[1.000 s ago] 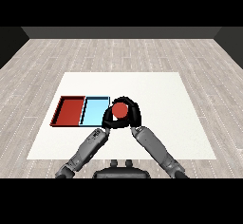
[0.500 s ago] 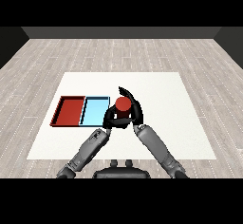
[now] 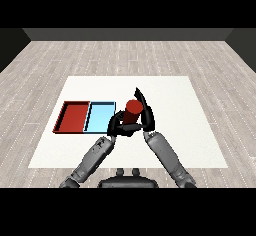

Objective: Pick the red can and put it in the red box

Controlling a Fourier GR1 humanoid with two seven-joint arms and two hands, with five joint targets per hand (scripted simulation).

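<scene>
White table (image 3: 170, 87): red tray (image 3: 73, 117) at left, light blue tray (image 3: 101, 117) touching its right edge. Red can (image 3: 132, 111) upright, just right of blue tray. Right hand (image 3: 146, 116) open at can's right, fingers straightened away from it. Left hand (image 3: 116, 125) close at can's left; curl cannot tell. Advice: lift can clear of blue tray rim, carry left across it, lower upright into red tray.

White worktop (image 3: 170, 95) on a grey wood-plank floor (image 3: 60, 60). Red tray (image 3: 64, 116) and light blue tray (image 3: 92, 116) lie flat on its left half, side by side and touching, red one furthest left. Right half bare white.
</scene>
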